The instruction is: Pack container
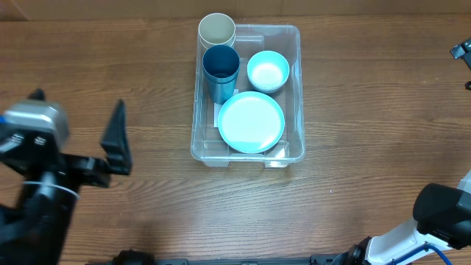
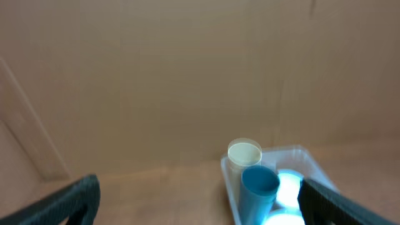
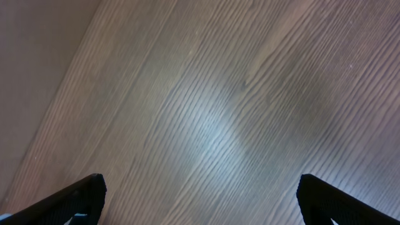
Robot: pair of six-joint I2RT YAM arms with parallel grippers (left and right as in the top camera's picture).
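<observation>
The clear plastic container [image 1: 297, 88] stands at the table's middle back. Inside it are a cream cup [image 1: 217, 30], a dark blue cup [image 1: 221, 68], a light blue bowl [image 1: 268, 71] and a light blue plate [image 1: 251, 122]. My left gripper [image 1: 81, 132] is open and empty at the left of the table, well apart from the container. The left wrist view shows the container [image 2: 312, 161] with the cream cup [image 2: 244, 155] and blue cup [image 2: 259, 187] between its open fingers [image 2: 200, 206]. My right gripper [image 3: 200, 200] is open and empty over bare wood; its arm [image 1: 434, 221] shows overhead, at bottom right.
The table is brown wood grain [image 1: 110, 59]. Part of my right gripper shows at the right edge. A plain brown wall [image 2: 187, 75] fills the background of the left wrist view.
</observation>
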